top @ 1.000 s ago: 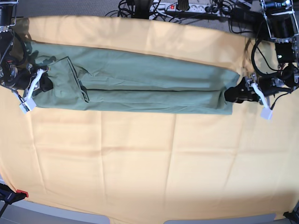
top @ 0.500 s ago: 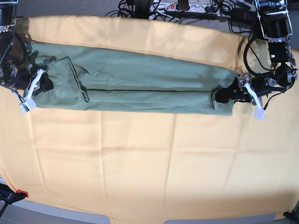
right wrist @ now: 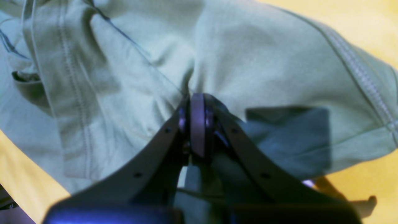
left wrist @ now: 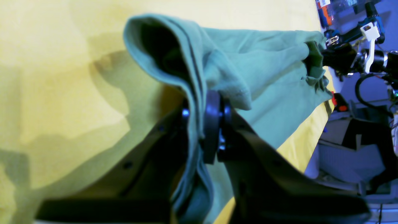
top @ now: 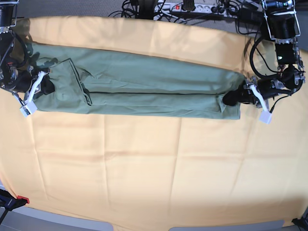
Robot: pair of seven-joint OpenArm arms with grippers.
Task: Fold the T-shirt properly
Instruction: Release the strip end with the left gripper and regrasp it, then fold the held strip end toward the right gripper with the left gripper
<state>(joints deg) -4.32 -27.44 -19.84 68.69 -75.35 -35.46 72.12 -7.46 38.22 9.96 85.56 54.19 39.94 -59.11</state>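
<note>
The sage-green T-shirt (top: 144, 86) lies across the back half of the cloth, folded lengthwise into a long strip. At its right end, my left gripper (top: 230, 98) is shut on the hem. The left wrist view shows a fold of the T-shirt (left wrist: 264, 62) pinched between the left gripper's (left wrist: 202, 124) jaws. My right gripper (top: 44, 87) holds the strip's left end by the sleeve. In the right wrist view the right gripper (right wrist: 196, 118) is shut on the T-shirt (right wrist: 264, 62). The right gripper (left wrist: 323, 59) also shows far off in the left wrist view, gripping the other end.
A yellow-orange table cloth (top: 154, 163) covers the whole table, creased in squares. Cables and a power strip (top: 187, 8) run along the back edge. A red-tipped clamp (top: 21, 199) sits at the front left corner.
My left gripper has slid in over the T-shirt's right end and closed on the fabric. The right gripper has stayed put, still shut on the left end.
</note>
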